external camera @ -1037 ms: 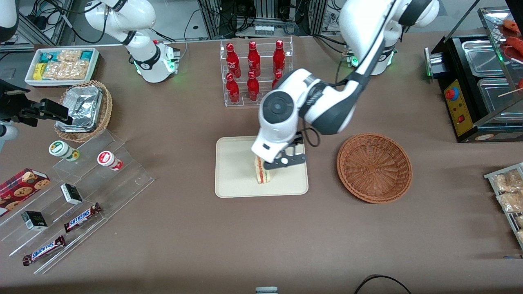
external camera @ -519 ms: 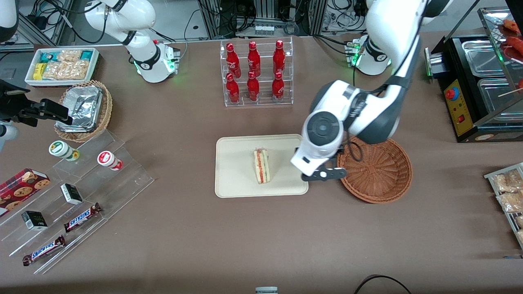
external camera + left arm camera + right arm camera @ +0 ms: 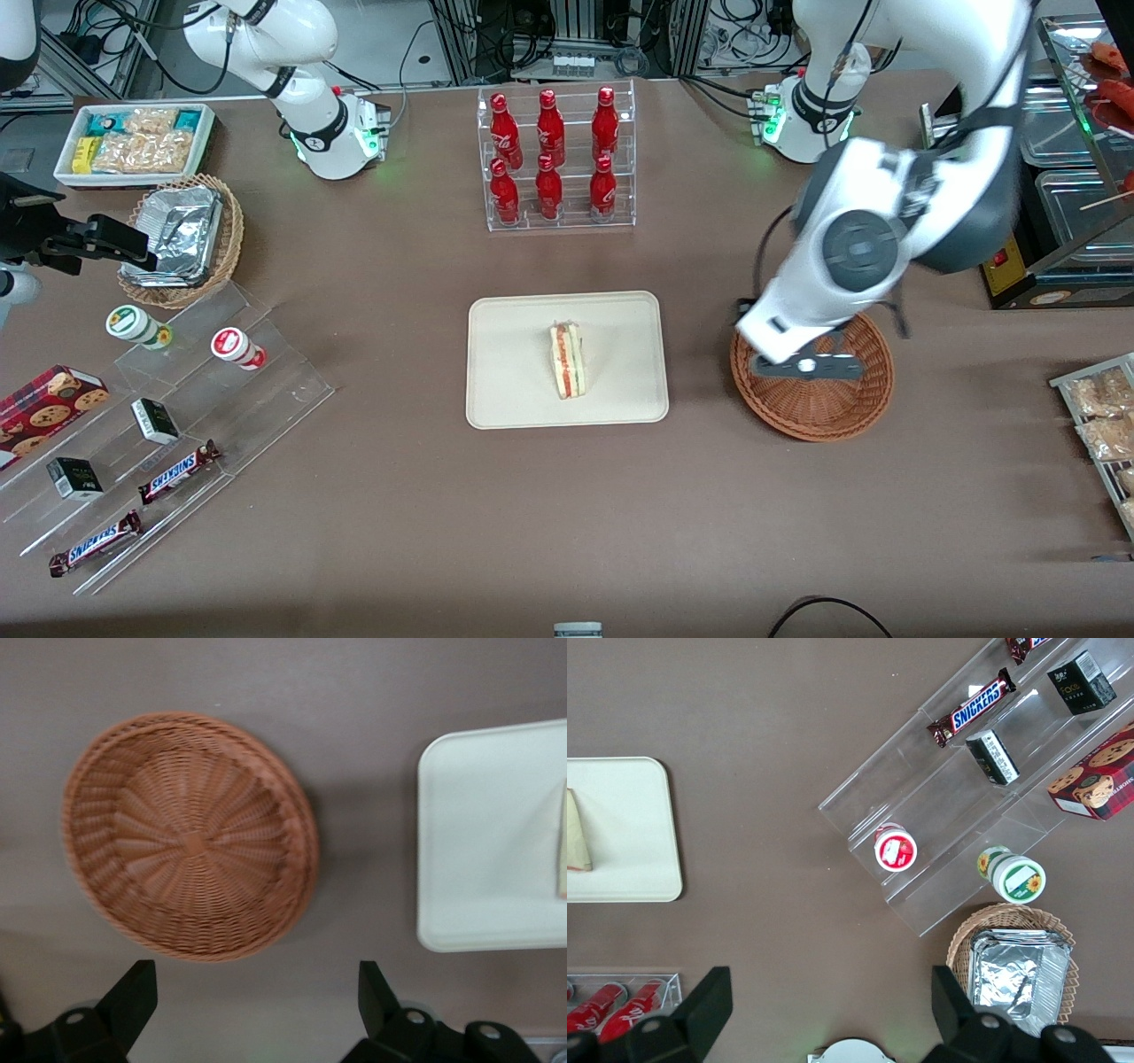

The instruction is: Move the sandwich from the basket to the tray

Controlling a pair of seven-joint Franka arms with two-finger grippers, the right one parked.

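Small three-cornered bread sandwich (image 3: 568,360) lying on the flat cream tray (image 3: 505,390), long side pointing toward the camera, well apart from the wide-open, empty pincer (image 3: 804,365) above the round brown woven basket (image 3: 828,415).

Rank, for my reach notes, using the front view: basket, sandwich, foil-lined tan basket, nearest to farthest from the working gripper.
1. basket: directly under the gripper, fingers open.
2. sandwich: on the tray, mid-table.
3. foil-lined tan basket: toward the parked arm's end.
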